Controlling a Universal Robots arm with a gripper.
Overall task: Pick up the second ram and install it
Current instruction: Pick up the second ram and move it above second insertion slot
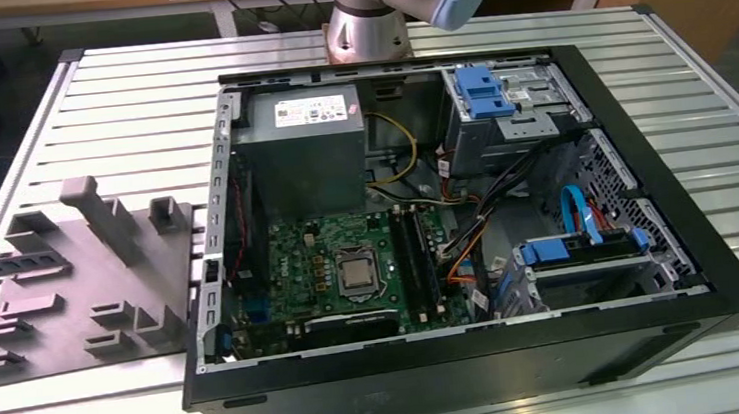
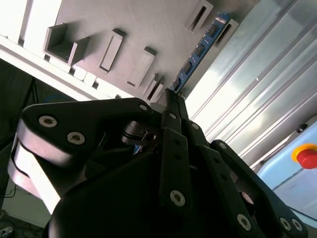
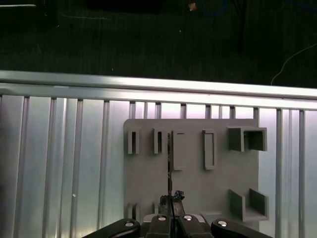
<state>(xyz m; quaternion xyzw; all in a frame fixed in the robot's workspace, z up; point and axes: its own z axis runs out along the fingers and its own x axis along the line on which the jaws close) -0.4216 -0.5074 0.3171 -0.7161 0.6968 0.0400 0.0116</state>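
The fingers are pressed almost together on one end of the ram, apparently gripping it. The ram stands on edge over the tray, which lies near the worktop edge.

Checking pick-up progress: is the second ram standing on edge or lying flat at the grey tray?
On edge: both wrist views show the second ram edge-up, a thin strip over the tray.

Matt plastic tray, ribbed shiny metal table, matt black pincer, blue circuit-board second ram.
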